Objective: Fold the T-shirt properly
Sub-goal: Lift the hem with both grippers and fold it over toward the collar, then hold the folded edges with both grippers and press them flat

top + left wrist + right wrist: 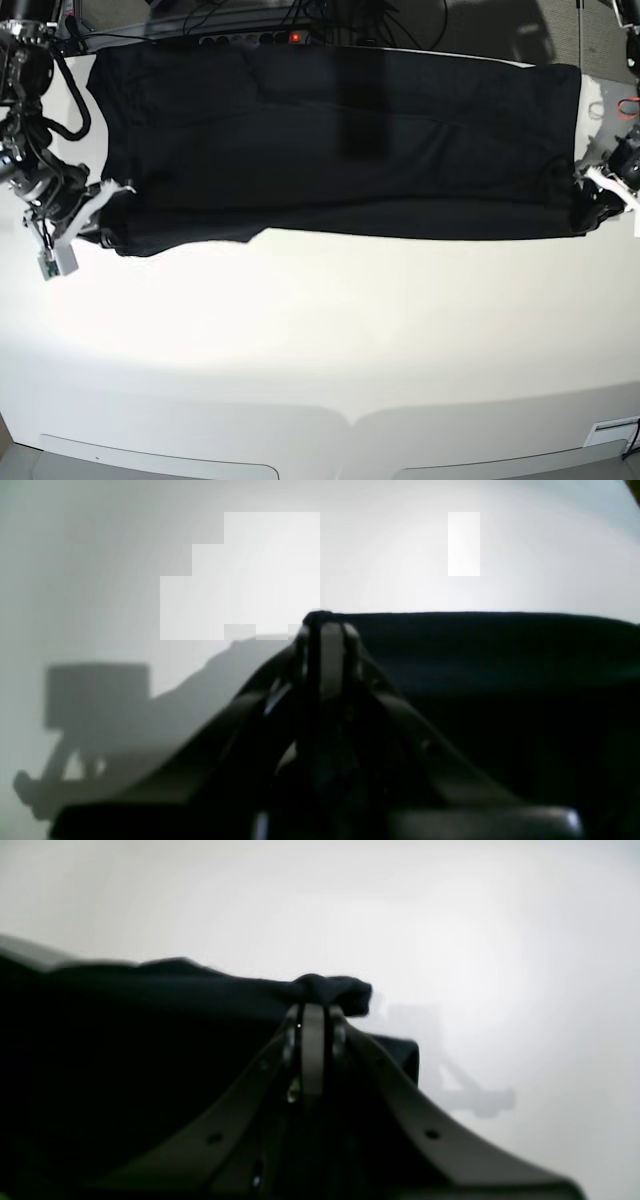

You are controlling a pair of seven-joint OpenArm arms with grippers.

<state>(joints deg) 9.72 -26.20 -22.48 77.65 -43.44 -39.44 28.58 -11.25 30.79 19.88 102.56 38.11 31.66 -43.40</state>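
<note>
Two grippers, one garment, read across the base view from nine o'clock to three. At nine o'clock: right gripper (100,200), jaws pinched onto a bunched corner of the T-shirt (330,140); black cloth wadded over the closed tips in the right wrist view (312,1010). Through the middle: T-shirt stretched wide across the far half of the white table (320,340), toward twelve o'clock, plain black side up, no print showing, near hem running roughly straight from one pinched corner to the other. At three o'clock: left gripper (590,195), likewise clamped on cloth, the black edge drawn taut and level from its tips in the left wrist view (325,630).

Step in hand, by judgement: carrying the gripped edge over to lay a fold. To do well: both corners raised and moved together at matching height and pace; cloth kept tight between them, never sagging mid-span; release only once the edge lies flat and parallel to the far hem. Risk: a slipped corner, a skewed crease.
</note>
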